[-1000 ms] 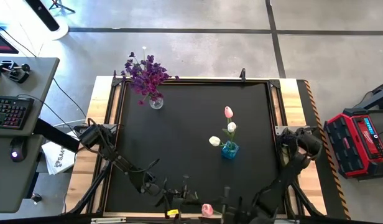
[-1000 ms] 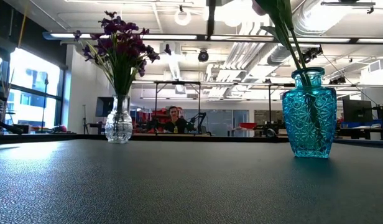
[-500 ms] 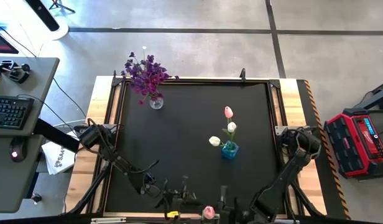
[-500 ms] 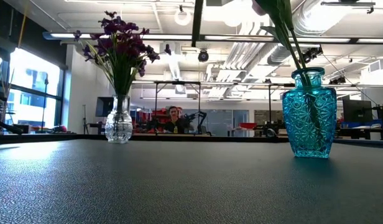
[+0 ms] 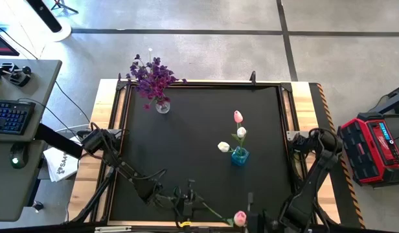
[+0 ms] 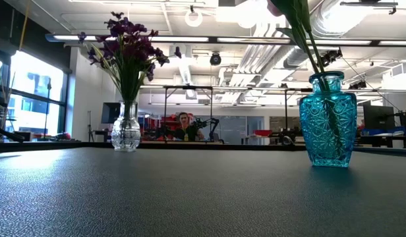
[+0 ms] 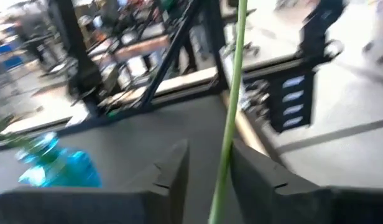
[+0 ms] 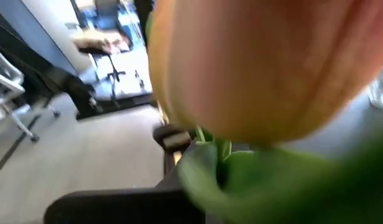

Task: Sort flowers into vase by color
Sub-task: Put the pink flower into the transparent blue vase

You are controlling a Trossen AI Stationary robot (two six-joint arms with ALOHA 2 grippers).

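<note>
Right now the right end effector is closed on the pink tulip; the left end effector stands narrowly apart around its stem. If you pull away early, the stem can snag between them.

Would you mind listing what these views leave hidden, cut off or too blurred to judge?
- High view: the right gripper sits at the frame's bottom edge, so its grip near the pink tulip is cut off.
- Right wrist view: the bud fills the frame, blurred, hiding the fingers.
- Left wrist view: motion blur; whether the fingers touch the green stem between them is unclear.
- Low view: the blue vase shows its stems, but the buds are cut off above.
</note>
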